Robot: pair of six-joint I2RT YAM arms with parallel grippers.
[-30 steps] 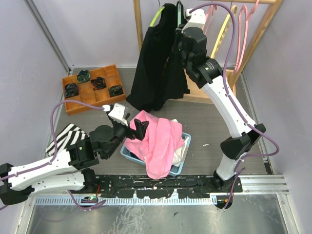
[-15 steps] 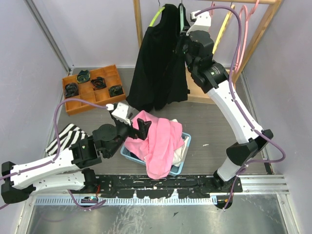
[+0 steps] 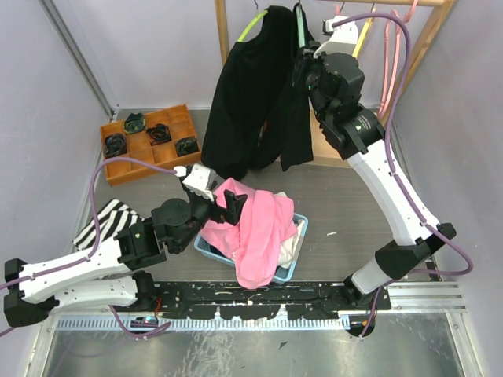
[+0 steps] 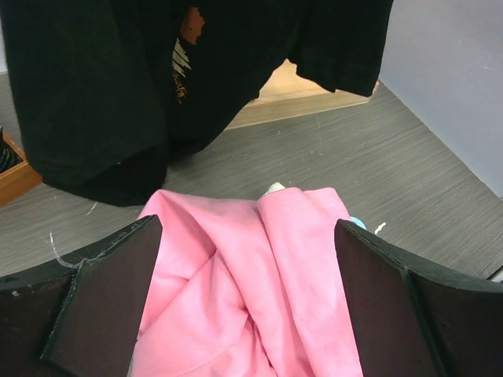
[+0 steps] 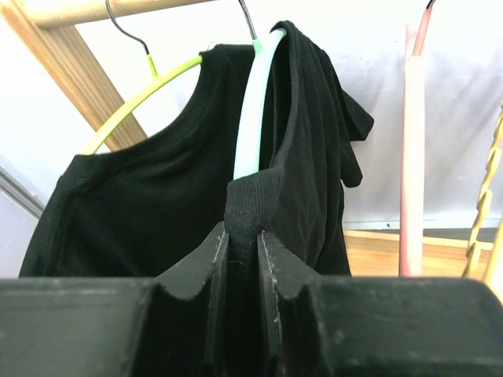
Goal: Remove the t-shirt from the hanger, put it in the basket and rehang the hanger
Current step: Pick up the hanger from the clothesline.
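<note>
Two black t-shirts hang from the wooden rail. One [image 3: 240, 102] hangs on a yellow-green hanger [image 5: 141, 96]. The other black t-shirt [image 3: 292, 126] hangs on a pale mint hanger [image 5: 253, 110]. My right gripper [image 5: 242, 236] is shut on the ribbed collar [image 5: 253, 200] of this t-shirt, just below the bared mint hanger arm; in the top view the right gripper [image 3: 305, 75] is high at the rack. My left gripper [image 4: 245, 298] is open and empty, low over the pink cloth [image 4: 259, 259]; in the top view it [image 3: 222, 208] hovers at the basket.
A light-blue basket [image 3: 297, 236] holds pink and white clothes. An orange tray [image 3: 145, 153] with dark items stands at the back left. A striped cloth [image 3: 102, 220] lies on the left. Pink [image 5: 413, 149] and yellow [image 3: 359, 43] empty hangers hang on the right of the wooden rack [image 3: 224, 35].
My right gripper has moved up and to the right with the collar in it, pulling the black t-shirt along the mint hanger. The left gripper has crept slightly right.
</note>
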